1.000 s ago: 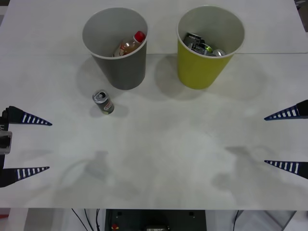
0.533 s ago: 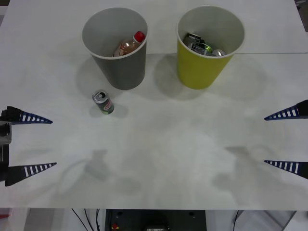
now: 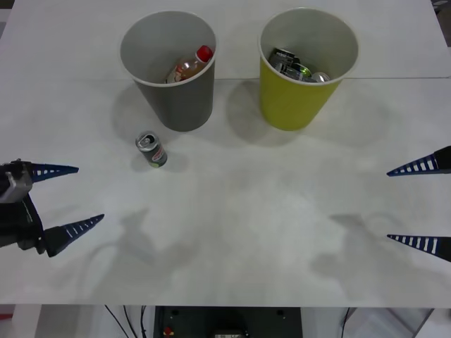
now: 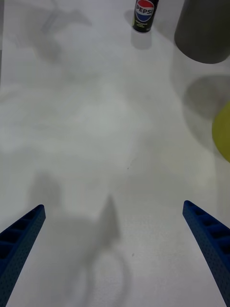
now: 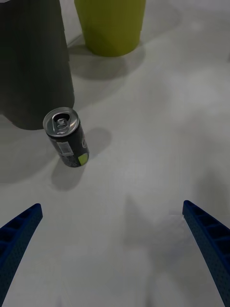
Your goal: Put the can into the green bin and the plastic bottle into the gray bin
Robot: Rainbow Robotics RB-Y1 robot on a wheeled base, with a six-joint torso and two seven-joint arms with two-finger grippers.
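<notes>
A white table (image 3: 232, 232) spreads across the front view and carries everything here. Toward its far side stand two tapered bins, near each other but apart: the gray bin (image 3: 177, 98) on the left and the green bin (image 3: 292, 102) on the right, both upright with white insides and rims. The plastic bottle (image 3: 190, 65) leans inside the gray bin, its red cap up against the inner wall. Several dark cans (image 3: 292, 65) with green markings lie in the bottom of the green bin. The can (image 3: 151, 149) stands upright on the table just in front of the gray bin, close to its base without touching, silver top up; from the right wrist view its label (image 4: 144, 11) reads Pepsi in red, white and blue, and from the left wrist view a small yellow-green patch shows low on its side. The left gripper (image 3: 69, 198) hangs over the near left part of the table, its two blue ribbed fingers spread wide and holding nothing, the can ahead of it and between the lines of its fingers in the left wrist view. The right gripper (image 3: 419, 204) sits at the right edge of the table, well apart from both bins and the can, its fingers also spread wide with nothing between them.
</notes>
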